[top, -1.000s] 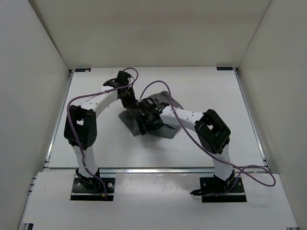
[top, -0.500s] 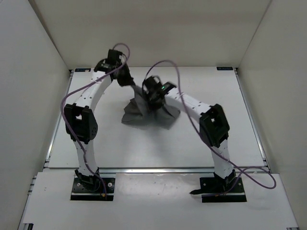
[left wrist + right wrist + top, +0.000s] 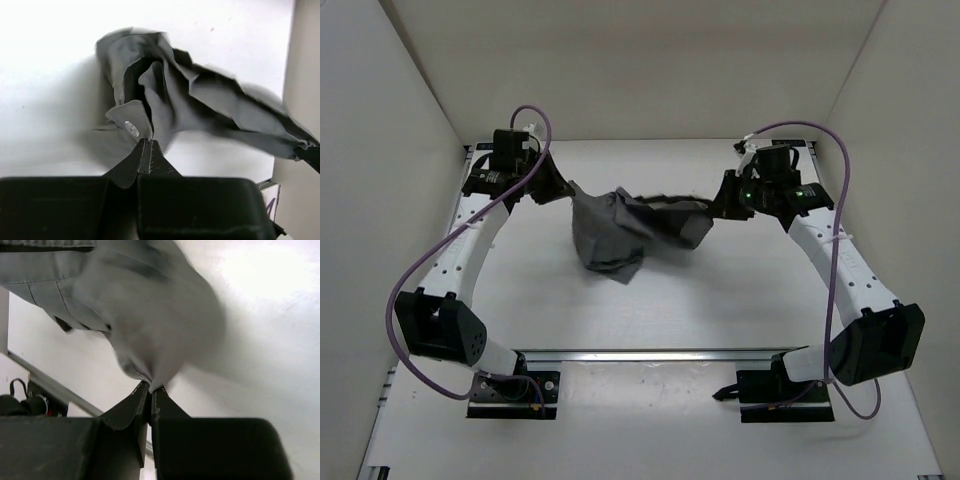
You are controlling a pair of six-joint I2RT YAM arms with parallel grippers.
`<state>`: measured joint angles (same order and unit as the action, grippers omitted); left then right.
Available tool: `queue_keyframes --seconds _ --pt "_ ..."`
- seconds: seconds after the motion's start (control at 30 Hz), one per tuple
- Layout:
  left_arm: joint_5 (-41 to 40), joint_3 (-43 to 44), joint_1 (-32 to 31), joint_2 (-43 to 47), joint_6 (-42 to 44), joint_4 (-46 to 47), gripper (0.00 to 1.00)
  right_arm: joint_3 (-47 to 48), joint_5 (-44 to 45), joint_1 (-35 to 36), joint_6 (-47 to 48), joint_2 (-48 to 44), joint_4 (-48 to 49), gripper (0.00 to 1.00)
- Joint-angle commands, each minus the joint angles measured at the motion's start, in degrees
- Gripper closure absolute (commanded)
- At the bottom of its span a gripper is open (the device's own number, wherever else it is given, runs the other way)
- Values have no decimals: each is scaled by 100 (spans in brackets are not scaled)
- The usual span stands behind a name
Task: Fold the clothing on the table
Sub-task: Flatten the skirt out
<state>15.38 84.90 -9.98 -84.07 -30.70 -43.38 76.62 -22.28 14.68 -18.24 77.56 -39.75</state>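
Clothing [image 3: 620, 232] sags crumpled; left gripper [image 3: 564, 190] and right gripper [image 3: 716, 208] pinch it.

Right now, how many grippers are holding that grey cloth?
2. The left gripper pinches the cloth at its left end; the right gripper pinches its right end. Both are in plain view.

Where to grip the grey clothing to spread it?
Likely by its opposite edges, each approached from its own side: the clothing sags bunched between the left gripper and the right gripper, both pinching thin edge folds; the middle is crumpled.
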Motion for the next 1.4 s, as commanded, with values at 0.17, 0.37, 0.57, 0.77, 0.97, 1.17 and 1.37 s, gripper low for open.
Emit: queue_keyframes --seconds 0.17,0.37,0.57,0.77,0.97,1.17,1.37 --pt "-17 1061 66 -723 38 137 100 546 -609 -508 -188 619 301 100" --pt "132 2937 338 -1069 11 -497 100 2637 -14 -1018 39 1271 -612 100" --pt "-482 253 -319 616 538 -261 100 1088 284 -1985 5 683 -788 100" --pt "-914 -3109 -1032 2209 715 100 100 -445 1611 -2391 57 628 -1438 74" --pt "-729 -4781 -839 2791 521 479 100 2 2017 -506 -397 708 -1545 54" --pt "-843 -5071 -909 2914 442 523 100 -726 782 1439 -2120 664 -281 46" --pt "-834 -5062 -989 2923 459 479 100 -1920 366 2512 -3439 507 511 44"
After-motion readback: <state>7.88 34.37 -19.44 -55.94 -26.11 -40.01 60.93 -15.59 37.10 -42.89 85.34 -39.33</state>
